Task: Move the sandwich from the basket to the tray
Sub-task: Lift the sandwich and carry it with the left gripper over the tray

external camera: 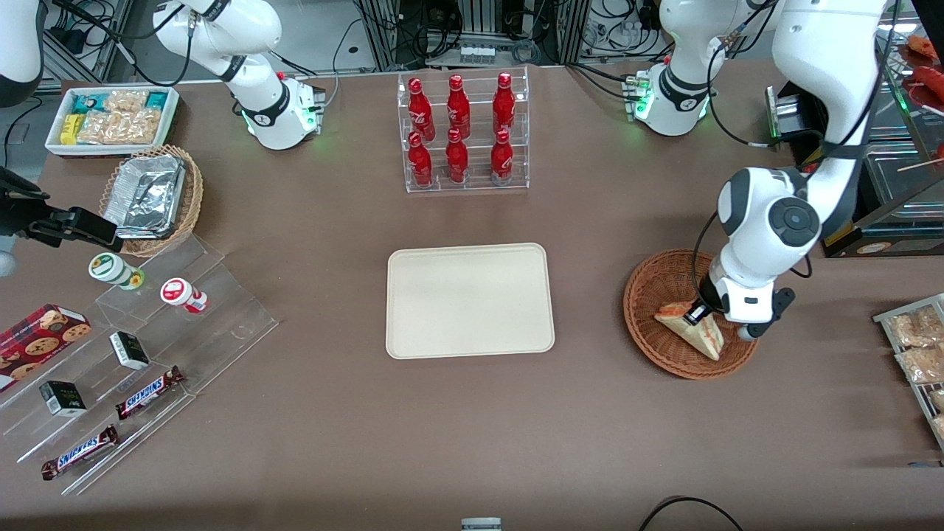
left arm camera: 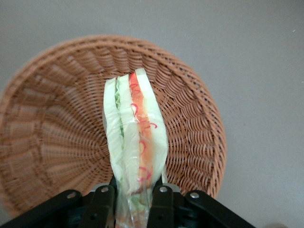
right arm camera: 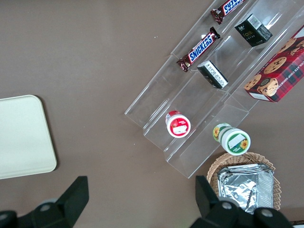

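Hand: left arm's hand (external camera: 699, 313) sits low over the basket, its 2 fingers (left arm camera: 162, 205) pinched onto the wrapped end of the sandwich, gap only as wide as the wedge.
Worktop: brown worktop (external camera: 472, 413) carries everything; the bare stretch between basket and tray looks like a free path for the carry.
Tray: cream tray (external camera: 470, 300) lies flat mid-worktop with nothing on it, well apart from the basket, toward the parked arm's end.
Basket: reddish-brown wicker basket (external camera: 689, 313) rests at the working arm's end; its shallow sloping wall lets the hand reach in from above.
Sandwich: sandwich (left arm camera: 135, 142) hangs from the fingers over the basket, filling layers showing, gripped across its thin faces so the fingers span it.
Stage: I'd judge it grasped and not yet carried over.
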Motion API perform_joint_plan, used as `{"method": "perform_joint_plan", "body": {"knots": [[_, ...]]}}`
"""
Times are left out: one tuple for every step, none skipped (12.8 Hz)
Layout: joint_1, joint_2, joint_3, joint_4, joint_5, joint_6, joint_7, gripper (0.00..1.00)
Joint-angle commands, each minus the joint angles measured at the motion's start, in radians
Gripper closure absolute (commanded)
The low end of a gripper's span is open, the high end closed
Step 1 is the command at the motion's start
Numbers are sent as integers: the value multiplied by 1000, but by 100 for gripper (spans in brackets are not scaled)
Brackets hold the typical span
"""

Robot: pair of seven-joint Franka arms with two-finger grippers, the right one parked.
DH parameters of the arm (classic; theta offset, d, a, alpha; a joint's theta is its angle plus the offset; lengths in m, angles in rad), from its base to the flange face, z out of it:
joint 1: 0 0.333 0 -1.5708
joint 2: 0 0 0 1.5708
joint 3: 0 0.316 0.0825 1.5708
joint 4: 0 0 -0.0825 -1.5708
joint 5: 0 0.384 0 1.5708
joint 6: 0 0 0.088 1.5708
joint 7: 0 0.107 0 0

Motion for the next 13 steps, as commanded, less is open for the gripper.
{"method": "perform_joint_plan", "body": {"knots": [[-41,-40,-27,201,31,-290,-5,100],[-81,-26,-38,280,30,-339,-8,100],[-133,-5,-44,332,27,-351,-20,100],[-197,12,-44,365,22,-351,-22,100],[-251,23,-46,378,21,-348,-20,100],[-306,47,-46,388,22,-340,-19,100],[-363,84,-44,412,21,-332,-20,100],[-408,140,-44,456,24,-311,-19,100],[-452,187,-44,481,24,-277,-19,100],[-497,223,-44,492,25,-228,-19,100],[-533,259,-44,495,27,-169,-14,100],[-566,286,-44,495,28,-123,-13,100],[-602,314,-44,497,33,-78,-8,100]]}}
